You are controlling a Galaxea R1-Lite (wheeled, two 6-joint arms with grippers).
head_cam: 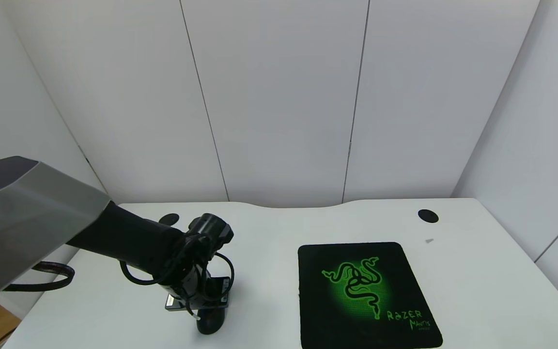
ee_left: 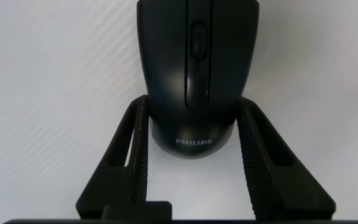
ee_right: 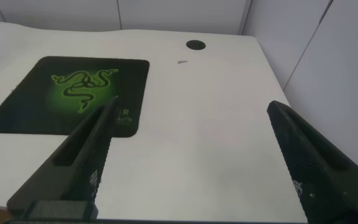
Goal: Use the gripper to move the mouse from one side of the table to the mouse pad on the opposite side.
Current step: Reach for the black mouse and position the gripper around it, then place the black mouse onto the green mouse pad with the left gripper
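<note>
The black mouse (head_cam: 209, 324) lies on the white table (head_cam: 477, 281) at the near left. My left gripper (head_cam: 205, 310) reaches down over it. In the left wrist view my left gripper (ee_left: 193, 102) has both fingers pressed against the sides of the mouse (ee_left: 194, 56) near its rear, where a white logo shows. The mouse looks to be resting on the table. The black mouse pad (head_cam: 366, 295) with a green emblem lies to the right, apart from the mouse. My right gripper (ee_right: 192, 107) is open and empty above bare table beside the mouse pad (ee_right: 73, 93); it is out of the head view.
Two round black grommet holes sit near the far edge, one at the right (head_cam: 427, 215) and one at the left (head_cam: 169, 219). A small grey speck (head_cam: 429, 240) lies near the right hole. White walls enclose the table.
</note>
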